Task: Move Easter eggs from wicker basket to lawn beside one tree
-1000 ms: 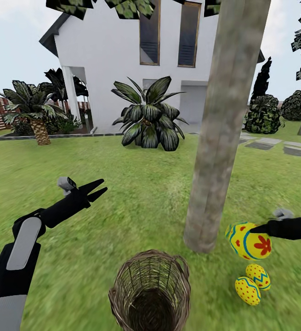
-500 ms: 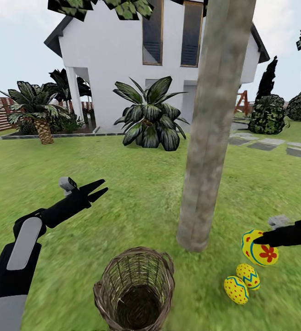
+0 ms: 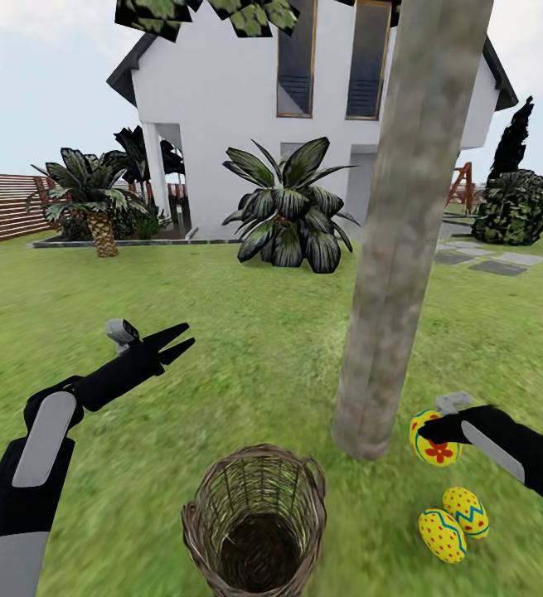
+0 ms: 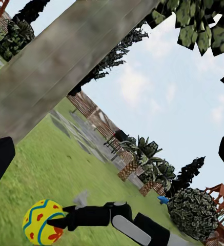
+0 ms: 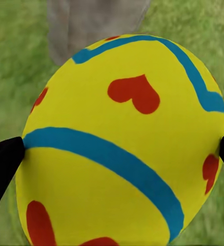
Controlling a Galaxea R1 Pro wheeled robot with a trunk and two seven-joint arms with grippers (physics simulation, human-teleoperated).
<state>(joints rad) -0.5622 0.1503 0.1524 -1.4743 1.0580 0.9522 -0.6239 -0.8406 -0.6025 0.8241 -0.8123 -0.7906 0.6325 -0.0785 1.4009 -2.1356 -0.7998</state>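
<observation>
On the lawn (image 3: pixel 246 365), the tree (image 3: pixel 404 240) rises just behind the empty wicker basket (image 3: pixel 254 522). The right pincer (image 3: pixel 429 431) pinches one egg (image 3: pixel 433 444) beside the trunk's base, two eggs (image 3: pixel 453 524) lie together below it on the grass, and the left pincer (image 3: pixel 178 342) hovers spread, holding nothing.

Basket (image 3: pixel 254 518) left of two eggs (image 3: pixel 453 524)

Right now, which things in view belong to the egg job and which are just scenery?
Job: yellow flowered egg shut in the right gripper; two yellow eggs lying on the green lawn; brown wicker basket, no eggs visible inside; grey-brown tree trunk.

Scenery: white house, short palm, brown slatted fence, open left gripper.
</observation>
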